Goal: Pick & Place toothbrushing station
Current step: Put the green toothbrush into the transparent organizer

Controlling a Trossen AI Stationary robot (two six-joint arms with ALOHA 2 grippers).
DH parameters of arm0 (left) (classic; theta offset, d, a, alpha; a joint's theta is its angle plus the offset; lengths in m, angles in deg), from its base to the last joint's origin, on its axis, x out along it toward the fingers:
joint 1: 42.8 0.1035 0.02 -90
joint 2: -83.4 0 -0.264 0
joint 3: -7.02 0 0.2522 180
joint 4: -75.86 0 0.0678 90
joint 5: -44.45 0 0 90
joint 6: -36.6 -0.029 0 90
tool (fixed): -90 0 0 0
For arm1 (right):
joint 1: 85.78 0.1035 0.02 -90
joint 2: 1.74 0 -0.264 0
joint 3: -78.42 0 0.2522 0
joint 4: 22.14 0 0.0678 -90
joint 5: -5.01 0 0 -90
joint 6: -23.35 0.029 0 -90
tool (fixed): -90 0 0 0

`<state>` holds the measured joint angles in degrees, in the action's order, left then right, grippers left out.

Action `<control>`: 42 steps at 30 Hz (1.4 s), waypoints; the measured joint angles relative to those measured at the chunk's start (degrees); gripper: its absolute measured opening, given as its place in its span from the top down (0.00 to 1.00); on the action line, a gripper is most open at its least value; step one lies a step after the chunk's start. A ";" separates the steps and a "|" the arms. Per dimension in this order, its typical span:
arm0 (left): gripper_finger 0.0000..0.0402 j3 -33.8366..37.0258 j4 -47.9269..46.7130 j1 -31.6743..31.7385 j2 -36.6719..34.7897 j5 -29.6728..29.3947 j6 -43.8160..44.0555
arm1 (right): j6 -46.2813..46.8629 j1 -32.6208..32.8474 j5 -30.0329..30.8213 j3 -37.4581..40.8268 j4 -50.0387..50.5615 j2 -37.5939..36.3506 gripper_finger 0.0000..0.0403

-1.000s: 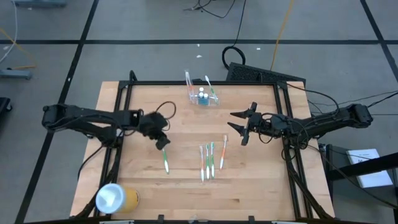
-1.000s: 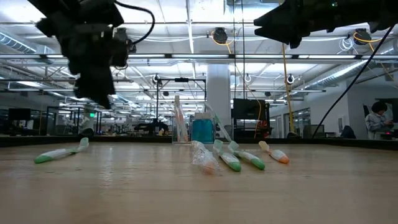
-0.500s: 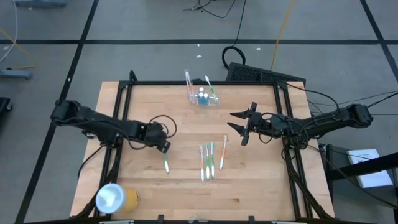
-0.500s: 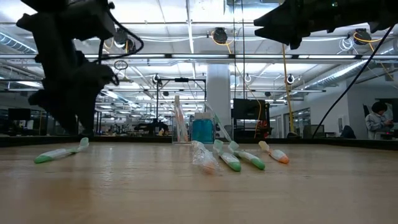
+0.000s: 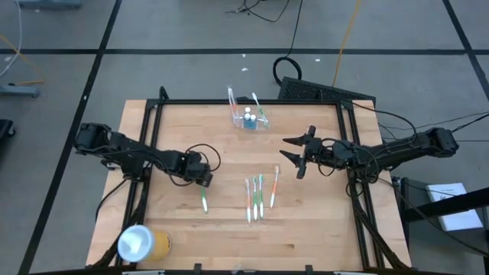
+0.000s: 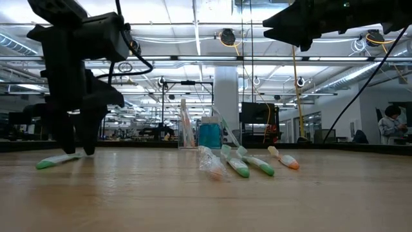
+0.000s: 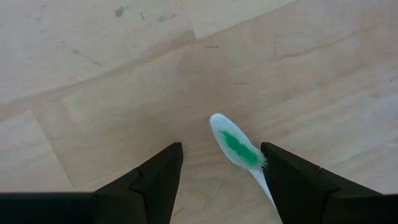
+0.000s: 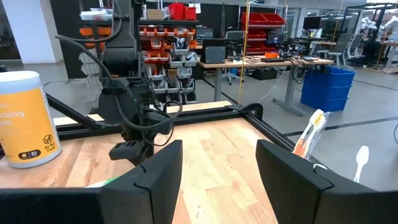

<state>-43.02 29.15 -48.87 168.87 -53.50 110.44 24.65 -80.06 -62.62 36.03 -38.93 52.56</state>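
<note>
The see-through toothbrush holder stands at the table's far middle, with toothbrushes and a blue thing in it; it also shows in the low view. A white and green toothbrush lies flat on the table left of centre. My left gripper points down over its head end, open, a finger on either side of the green-bristled head; in the low view its fingertips reach down to the table. My right gripper hangs open and empty above the table's right part.
Several toothbrushes lie side by side at the table's middle, toward the near edge. A yellow tub with a white lid stands at the near left corner. A black frame runs round the table. Bare wood lies between the holder and the loose toothbrushes.
My left gripper has gone down and a little toward the near edge, tipping to point down. It now stands at the table with its open fingers either side of the green toothbrush's head. The toothbrush has stayed where it was.
</note>
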 joint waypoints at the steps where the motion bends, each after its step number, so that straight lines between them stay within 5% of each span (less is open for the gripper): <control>1: 0.43 -0.12 -0.17 0.05 0.03 0.09 -0.02 | 0.00 0.00 0.02 0.00 0.00 -0.01 0.51; 16: 0.75 -0.78 -1.25 0.12 0.35 -0.45 -2.03 | 0.61 0.00 0.02 0.00 0.02 0.00 0.51; 26: 0.83 -1.57 -0.79 0.10 0.35 -1.50 -6.76 | 1.16 0.00 0.02 0.00 0.02 0.00 0.51; 35: 0.83 -11.45 2.32 0.16 0.65 -6.93 -23.66 | 1.51 0.00 0.02 0.00 0.00 0.00 0.51; 42: 0.86 -20.45 13.79 0.10 0.44 -9.97 -45.92 | 1.63 0.00 0.02 0.00 0.32 -0.01 0.51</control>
<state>-63.47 42.94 -48.77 169.31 -63.47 64.52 26.28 -80.06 -62.60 36.03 -38.61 52.55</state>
